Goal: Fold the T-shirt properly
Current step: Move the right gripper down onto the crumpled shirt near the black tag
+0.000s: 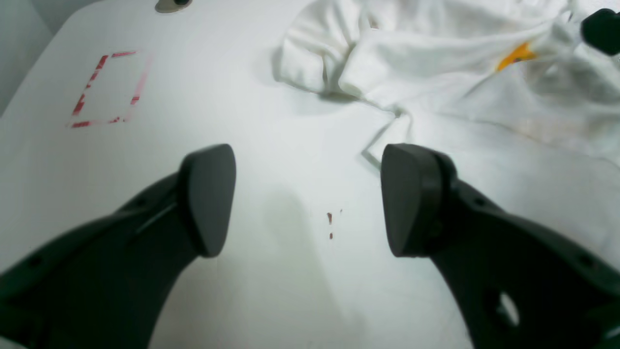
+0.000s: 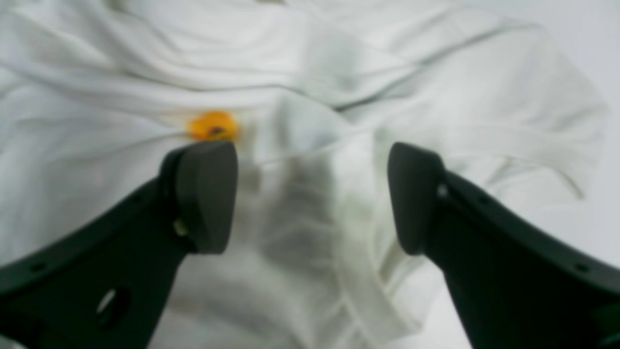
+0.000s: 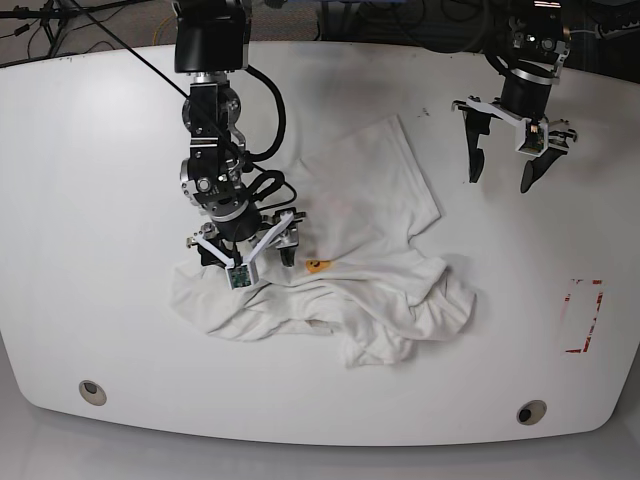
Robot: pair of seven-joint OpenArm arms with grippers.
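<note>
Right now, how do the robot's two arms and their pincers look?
Both arms are black with black cables along them. The left pincer and right pincer each have two dark, matte, curved fingers with rounded flat pads, on white brackets.

Right wrist view: whole pic soft. T-shirt [image 2: 310, 97] runs off top, left and bottom edges. Orange bit of print [image 2: 213, 126] just above the left-hand jaw, too blurred to read. Folds betw. jaws smeared.

Left wrist view: shirt cut off at top and right, beyond the right-hand jaw. Dark object [image 1: 603, 30] at far right edge, cropped, can't ID. Grey round thing [image 1: 170, 5] at top edge, cut off.
</note>
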